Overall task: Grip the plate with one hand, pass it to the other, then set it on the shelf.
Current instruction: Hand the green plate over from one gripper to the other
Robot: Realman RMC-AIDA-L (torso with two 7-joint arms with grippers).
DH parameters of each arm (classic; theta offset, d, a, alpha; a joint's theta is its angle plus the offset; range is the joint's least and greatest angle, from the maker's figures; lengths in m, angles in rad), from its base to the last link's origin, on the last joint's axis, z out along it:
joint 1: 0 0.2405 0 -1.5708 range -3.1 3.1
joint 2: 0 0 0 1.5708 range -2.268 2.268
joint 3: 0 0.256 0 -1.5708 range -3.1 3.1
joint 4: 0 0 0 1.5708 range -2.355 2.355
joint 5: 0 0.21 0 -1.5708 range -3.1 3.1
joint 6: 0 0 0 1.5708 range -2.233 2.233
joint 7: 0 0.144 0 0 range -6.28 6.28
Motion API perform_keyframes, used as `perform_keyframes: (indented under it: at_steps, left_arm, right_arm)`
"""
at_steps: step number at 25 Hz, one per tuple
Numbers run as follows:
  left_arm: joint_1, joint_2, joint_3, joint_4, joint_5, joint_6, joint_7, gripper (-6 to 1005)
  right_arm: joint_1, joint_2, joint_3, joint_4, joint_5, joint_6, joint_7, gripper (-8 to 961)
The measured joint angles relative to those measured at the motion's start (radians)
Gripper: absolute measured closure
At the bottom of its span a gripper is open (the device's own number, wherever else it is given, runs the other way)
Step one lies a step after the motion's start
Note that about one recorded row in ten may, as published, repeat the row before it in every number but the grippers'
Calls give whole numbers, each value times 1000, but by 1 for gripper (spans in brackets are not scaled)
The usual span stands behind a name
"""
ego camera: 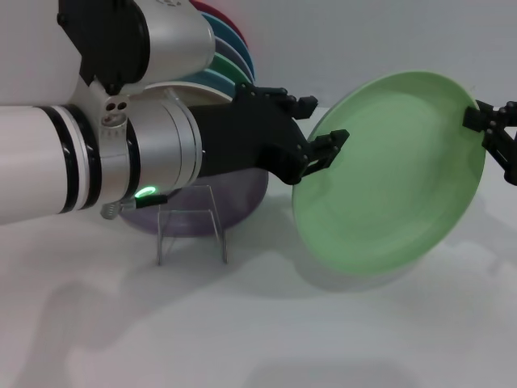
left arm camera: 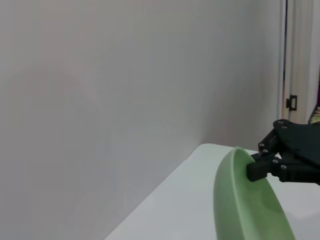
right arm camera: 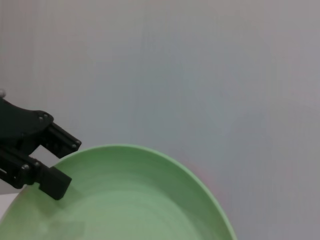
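Note:
The pale mint-green plate (ego camera: 392, 182) hangs tilted almost on edge above the white table. My right gripper (ego camera: 485, 123) is shut on its far right rim; the left wrist view shows that gripper (left arm camera: 261, 167) pinching the plate (left arm camera: 245, 210). My left gripper (ego camera: 325, 121) is at the plate's left rim with its jaws apart, one finger over the plate's face and the other behind the rim. The right wrist view shows this gripper (right arm camera: 62, 162) astride the plate (right arm camera: 130, 200). The wire shelf (ego camera: 191, 230) stands on the table below my left arm.
A lavender plate (ego camera: 242, 198) stands upright in the shelf. A stack of coloured plates (ego camera: 230, 56) stands at the back left, partly hidden by my left arm. The white table (ego camera: 266, 339) stretches toward the front.

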Motion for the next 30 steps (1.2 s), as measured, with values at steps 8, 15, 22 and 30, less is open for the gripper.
perform_keyframes:
  at_steps: [8, 15, 22, 30]
  left_arm:
    - [-1, 0, 63, 6, 35, 81, 9, 627]
    - [-3, 0, 114, -10, 77, 132, 39, 908]
    - [3, 1, 118, -34, 77, 141, 51, 909]
    - [26, 2, 114, -60, 79, 147, 63, 913]
  right_arm:
    - [-4, 1, 13, 0, 4, 40, 5, 935]
    - [-10, 0, 39, -53, 34, 120, 3, 935]
    - [-20, 2, 118, -107, 81, 215, -14, 829]
    - [-47, 8, 311, -170, 171, 356, 23, 554]
